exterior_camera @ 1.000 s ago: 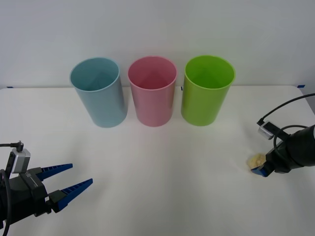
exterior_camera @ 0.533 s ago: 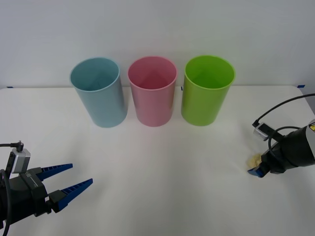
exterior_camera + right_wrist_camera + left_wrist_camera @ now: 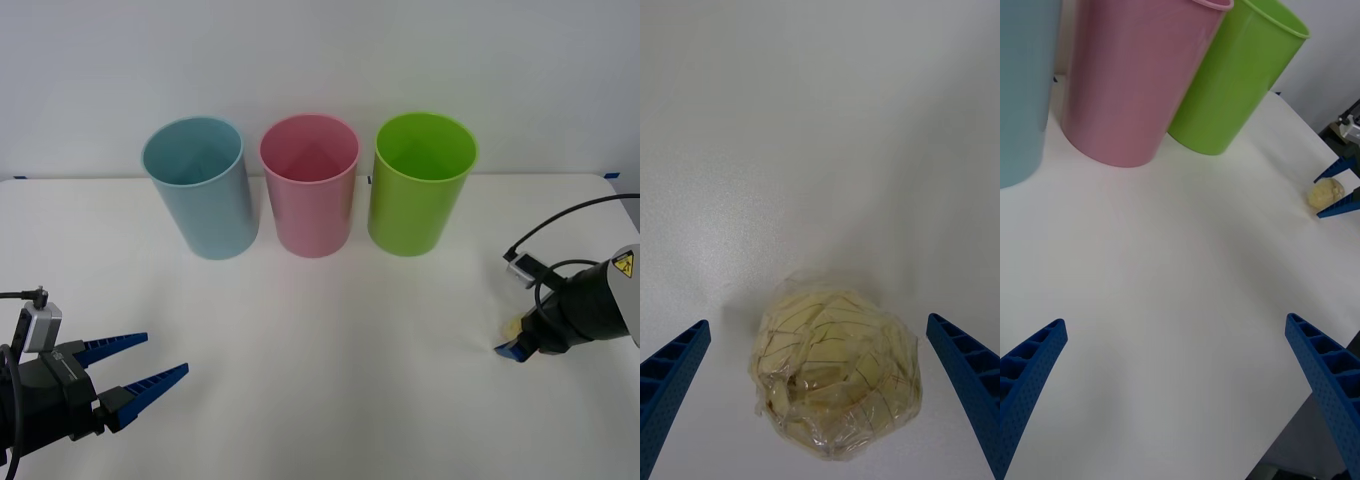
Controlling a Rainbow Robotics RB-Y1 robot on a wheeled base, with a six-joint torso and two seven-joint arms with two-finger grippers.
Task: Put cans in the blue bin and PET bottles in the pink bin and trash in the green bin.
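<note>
Near the table's right edge (image 3: 600, 180), right gripper's (image 3: 820, 405) fingers (image 3: 670, 382) astride trash (image 3: 839, 375).

Front view: high, looking forward and down over the white table (image 3: 320, 300). Right wrist view: very close on the small yellow-beige crumpled paper wad (image 3: 839, 371). Left wrist view: low, far off, sharing that wad (image 3: 1325, 194) across the table
</note>
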